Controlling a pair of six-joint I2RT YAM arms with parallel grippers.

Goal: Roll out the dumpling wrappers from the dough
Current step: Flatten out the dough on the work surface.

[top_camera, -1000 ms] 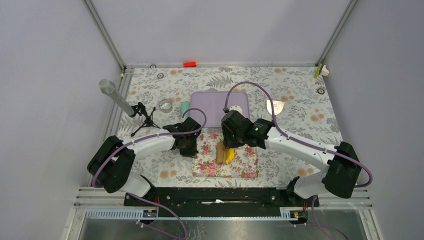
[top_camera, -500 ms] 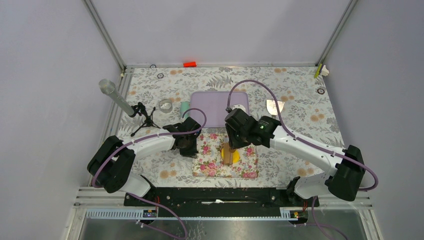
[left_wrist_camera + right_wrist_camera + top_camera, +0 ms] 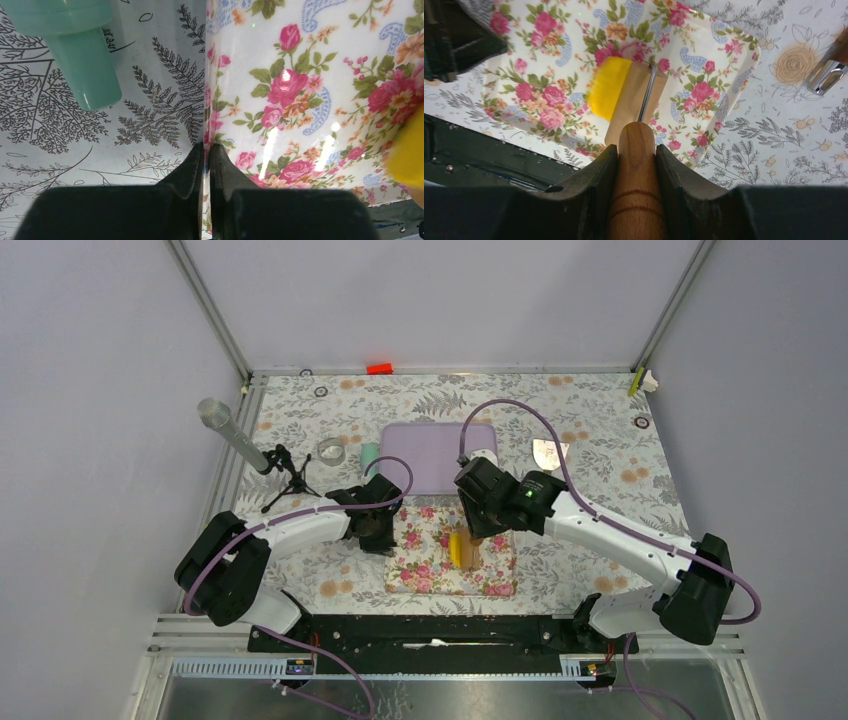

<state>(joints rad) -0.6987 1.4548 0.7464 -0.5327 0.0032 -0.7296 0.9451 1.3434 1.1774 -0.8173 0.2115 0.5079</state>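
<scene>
The yellow dough [image 3: 457,551] lies as a small flattened lump on the floral mat [image 3: 420,565]. My right gripper [image 3: 482,523] is shut on the wooden handle [image 3: 636,172] of a small roller. The roller's barrel [image 3: 638,95] rests on the dough's [image 3: 608,88] right edge. My left gripper [image 3: 384,536] is shut on the mat's left edge [image 3: 206,125], pinching it between the fingers. The dough's edge shows at the right of the left wrist view [image 3: 411,150]. No thin round wrappers are in view.
A purple board [image 3: 425,455] lies behind the mat, with a teal cutter [image 3: 369,452] and a clear ring [image 3: 331,450] to its left. A microphone on a tripod [image 3: 245,445] stands at the left. A metal scraper [image 3: 550,452] lies at the right. The table's black front rail [image 3: 484,160] runs close by.
My right gripper has moved the roller to the right across the dough, so the dough now shows on the roller's left. The left arm has not moved.
</scene>
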